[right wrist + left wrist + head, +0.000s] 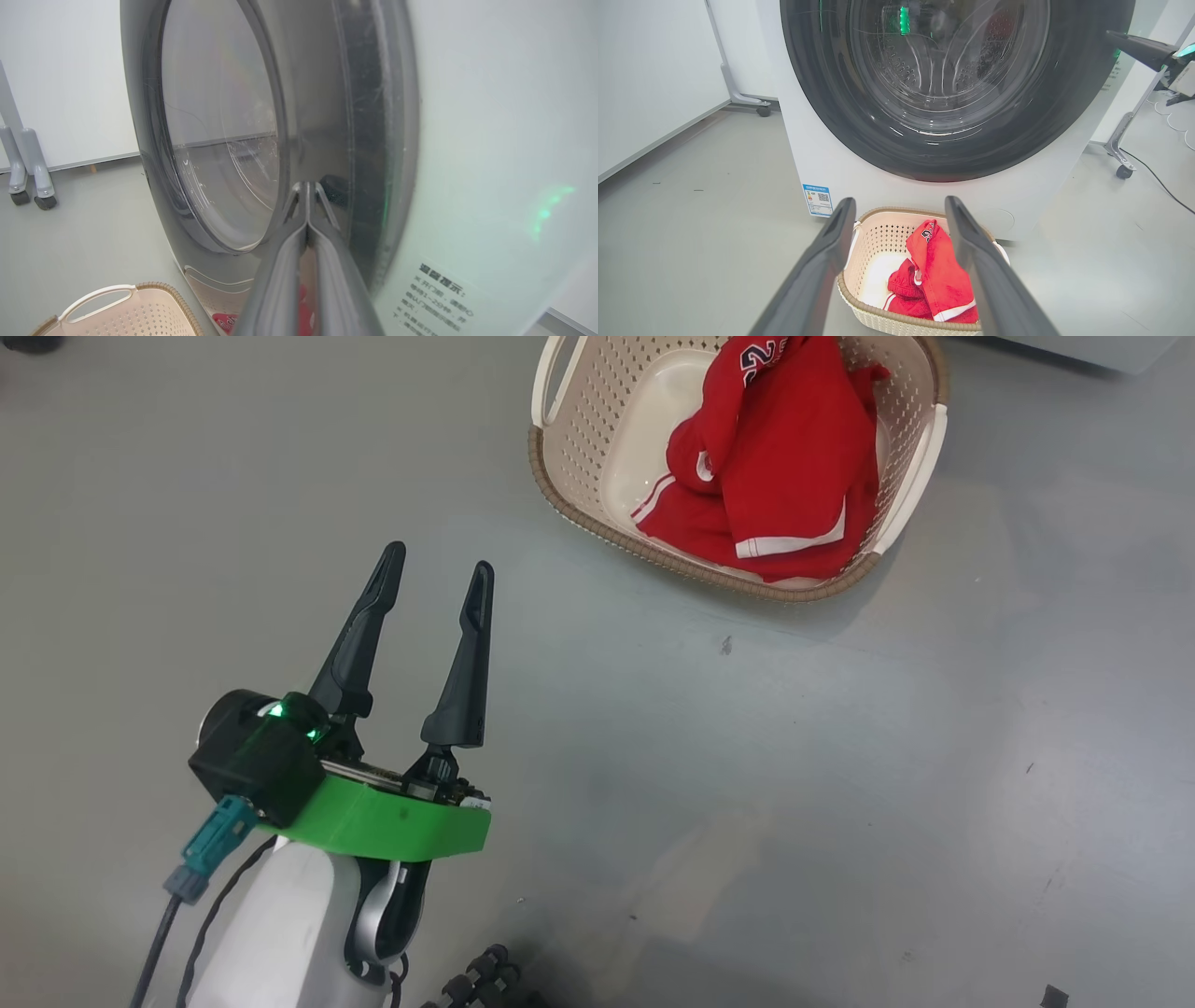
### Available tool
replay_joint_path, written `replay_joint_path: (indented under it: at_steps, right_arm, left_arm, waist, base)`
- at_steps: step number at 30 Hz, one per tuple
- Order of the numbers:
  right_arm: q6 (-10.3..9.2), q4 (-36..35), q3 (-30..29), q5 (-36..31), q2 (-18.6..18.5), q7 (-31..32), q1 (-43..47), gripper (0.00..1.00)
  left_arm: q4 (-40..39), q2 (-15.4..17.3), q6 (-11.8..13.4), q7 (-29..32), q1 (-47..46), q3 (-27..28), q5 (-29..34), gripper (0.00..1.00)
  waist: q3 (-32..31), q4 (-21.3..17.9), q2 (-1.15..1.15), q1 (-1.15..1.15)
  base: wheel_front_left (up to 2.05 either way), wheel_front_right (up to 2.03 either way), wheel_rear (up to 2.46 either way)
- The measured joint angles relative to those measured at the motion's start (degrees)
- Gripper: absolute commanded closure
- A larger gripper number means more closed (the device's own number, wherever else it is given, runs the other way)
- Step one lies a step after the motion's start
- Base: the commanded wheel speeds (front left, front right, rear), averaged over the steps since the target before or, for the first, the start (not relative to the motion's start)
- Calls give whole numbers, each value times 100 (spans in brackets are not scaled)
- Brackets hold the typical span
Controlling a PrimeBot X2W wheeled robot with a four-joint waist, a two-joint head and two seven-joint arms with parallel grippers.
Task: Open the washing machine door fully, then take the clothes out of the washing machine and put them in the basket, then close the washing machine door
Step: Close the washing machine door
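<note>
Now right gripper [307, 196], fingers pressed together, at door [215, 140] rim; may slip off curved edge, leaving door unlatched. Left gripper [440, 558] wide, empty, near basket [579, 448].

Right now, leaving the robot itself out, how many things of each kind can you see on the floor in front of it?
washing machine: 1
washing machine door: 1
basket: 1
heap of red clothes: 1 (separate garments cannot be told apart)
Total: 4

Left gripper [440, 558] splayed — right gripper [306, 187] pinched
</note>
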Motion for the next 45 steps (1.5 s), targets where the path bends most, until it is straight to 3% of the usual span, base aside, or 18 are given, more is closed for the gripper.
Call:
replay_joint_path:
  at_steps: [10,20,37,45]
  right_arm:
    - [-126,557,259,38,188,-307,447,100]
    - [-138,749,267,441,828,-433,1444,100]
    - [-155,279,-291,619,1584,-432,3215,100]
    - [-364,-27,-805,670,1708,-432,3928,100]
  left_arm:
    - [242,-3,-9,0,-88,157,286,0]
    - [530,-4,-91,0,-80,397,471,0]
    - [968,25,-236,0,570,1077,680,0]
    - [1020,27,-267,0,880,1116,717,0]
  waist:
    - [-383,-162,0,0]
    - [-1001,-485,0,0]
    - [-2127,-1651,0,0]
    - [-2633,-2232,0,0]
  base:
    - [0,0,0]
    - [0,0,0]
    - [0,0,0]
    - [0,0,0]
